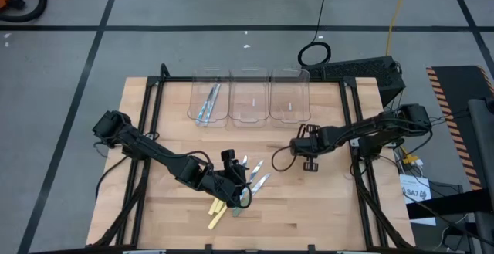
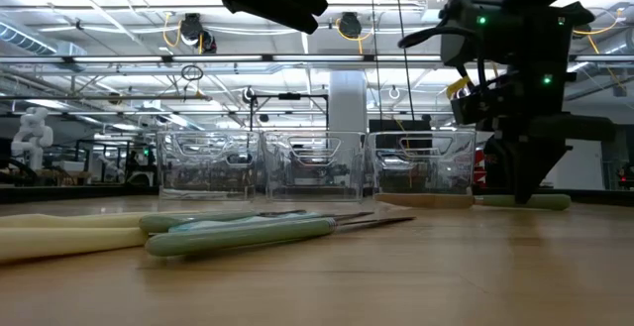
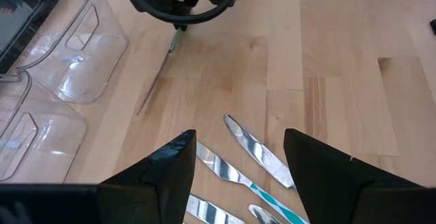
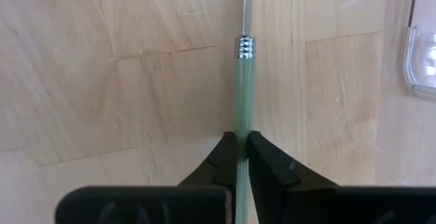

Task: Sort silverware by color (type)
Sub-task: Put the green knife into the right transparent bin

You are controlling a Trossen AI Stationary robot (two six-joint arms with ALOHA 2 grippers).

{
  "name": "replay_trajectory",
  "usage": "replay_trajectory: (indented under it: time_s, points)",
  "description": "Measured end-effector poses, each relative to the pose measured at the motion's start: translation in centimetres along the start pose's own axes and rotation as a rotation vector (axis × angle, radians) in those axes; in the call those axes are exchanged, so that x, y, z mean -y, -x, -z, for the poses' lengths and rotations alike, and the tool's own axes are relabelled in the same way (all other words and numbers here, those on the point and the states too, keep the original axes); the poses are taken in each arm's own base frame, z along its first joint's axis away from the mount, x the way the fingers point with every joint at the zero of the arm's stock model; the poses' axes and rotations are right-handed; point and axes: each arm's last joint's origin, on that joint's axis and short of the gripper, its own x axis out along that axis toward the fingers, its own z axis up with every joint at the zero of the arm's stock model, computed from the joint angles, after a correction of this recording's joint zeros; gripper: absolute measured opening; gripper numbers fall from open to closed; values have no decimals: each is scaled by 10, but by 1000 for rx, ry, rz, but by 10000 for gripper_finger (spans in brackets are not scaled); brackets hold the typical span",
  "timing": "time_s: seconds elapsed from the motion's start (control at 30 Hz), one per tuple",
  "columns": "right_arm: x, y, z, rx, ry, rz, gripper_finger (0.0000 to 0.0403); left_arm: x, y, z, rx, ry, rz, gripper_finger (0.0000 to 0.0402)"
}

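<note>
Right gripper, frame centre: pinched on green-handled utensil. Left gripper, lower centre: spread wide above silverware.

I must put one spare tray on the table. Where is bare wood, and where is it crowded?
Bare: the left strip beside the bins, and the front right corner below the right gripper. Crowded: front centre, where the left gripper hangs over the utensil pile.

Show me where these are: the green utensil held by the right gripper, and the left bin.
green utensil (image 4: 243, 81), right wrist view, on its green handle.
right gripper (image 4: 243, 157), right wrist view, between its fingertips.
left bin (image 1: 194, 92), high view, on its wall.
</note>
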Motion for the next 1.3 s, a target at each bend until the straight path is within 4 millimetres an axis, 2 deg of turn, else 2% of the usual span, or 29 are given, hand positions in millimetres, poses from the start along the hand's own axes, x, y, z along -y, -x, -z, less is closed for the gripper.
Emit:
replay_trajectory:
  time_s: [0.37, 0.57, 0.67, 0.9, 1.03, 1.3]
  points:
    - [6, -2, -4, 30, 0, 31, 57, 0, 0, 0, 0, 0, 0, 230]
    - [9, -2, -5, 31, 15, 38, 12, 0, 0, 0, 0, 1, -1, 230]
    - [8, -2, -5, 27, 19, 23, 11, 0, 0, 0, 0, 0, -1, 230]
    - [1, 4, -3, 38, -2, -145, 10, -1, -1, -1, 2, 3, -2, 230]
    - [2, 4, -3, 30, 11, -143, 10, -1, -1, -1, 2, 11, -3, 230]
    - [5, 20, 2, 98, 6, -147, 2, -2, -1, -1, 2, 12, -5, 230]
